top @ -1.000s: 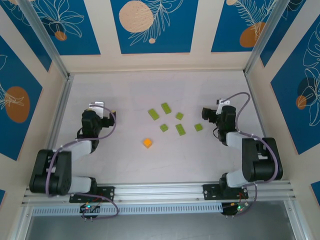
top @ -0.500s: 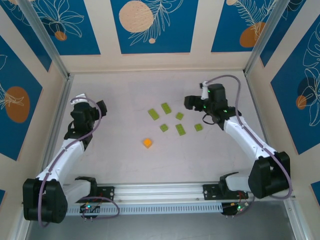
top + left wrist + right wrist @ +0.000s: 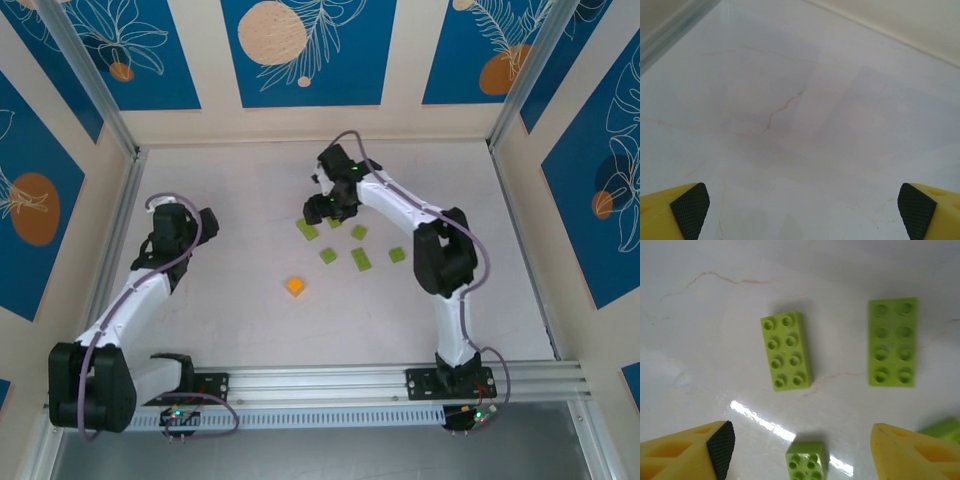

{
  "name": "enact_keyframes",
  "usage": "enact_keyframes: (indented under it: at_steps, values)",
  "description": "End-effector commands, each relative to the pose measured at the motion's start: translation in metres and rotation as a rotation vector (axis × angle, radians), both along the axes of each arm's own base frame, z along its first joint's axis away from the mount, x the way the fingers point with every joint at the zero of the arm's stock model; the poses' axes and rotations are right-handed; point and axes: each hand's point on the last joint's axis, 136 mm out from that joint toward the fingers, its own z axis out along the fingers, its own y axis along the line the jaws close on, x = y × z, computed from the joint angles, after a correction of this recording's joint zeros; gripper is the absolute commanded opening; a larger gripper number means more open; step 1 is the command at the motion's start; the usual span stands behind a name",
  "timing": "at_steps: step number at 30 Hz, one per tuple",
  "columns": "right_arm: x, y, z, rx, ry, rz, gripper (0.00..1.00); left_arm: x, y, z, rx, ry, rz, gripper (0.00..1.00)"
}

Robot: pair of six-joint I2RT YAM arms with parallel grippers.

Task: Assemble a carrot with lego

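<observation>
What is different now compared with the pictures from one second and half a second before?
The right end effector swung from the right side leftward and now hovers open above the green bricks, holding nothing. The left end effector shifted only slightly as its arm unfolded; it is open over the table. The green bricks and the orange brick lie where they were.

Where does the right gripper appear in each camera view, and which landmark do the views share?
Top external: right gripper above centre, over the long lime-green bricks.
Right wrist: its yellow fingers at both bottom corners, spread open.
Left wrist: left gripper's pads flank pale table.
Landmark: those long bricks.
</observation>
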Motion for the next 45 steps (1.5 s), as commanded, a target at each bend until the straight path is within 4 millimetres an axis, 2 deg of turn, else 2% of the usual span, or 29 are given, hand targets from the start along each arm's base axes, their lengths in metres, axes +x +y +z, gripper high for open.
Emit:
enact_keyframes:
  at_steps: [1,5,12,24,45]
  values:
    - [-0.012,0.014,0.0,-0.007,0.072,0.065,0.72,0.004,0.0,-0.001,-0.03,0.051,0.015,0.99]
    - [-0.003,0.03,-0.009,-0.005,0.087,0.097,0.71,0.009,-0.001,-0.014,-0.032,0.116,0.017,0.99]
    - [0.01,0.038,-0.027,-0.038,0.106,0.129,0.68,0.014,-0.006,-0.018,-0.035,0.112,-0.008,0.98]
    - [0.016,0.033,-0.05,-0.084,0.124,0.173,0.64,0.022,-0.01,-0.022,-0.044,0.125,-0.026,0.98]
    - [0.011,0.035,-0.067,-0.068,0.169,0.209,0.61,0.021,-0.011,-0.021,-0.048,0.12,-0.033,0.98]
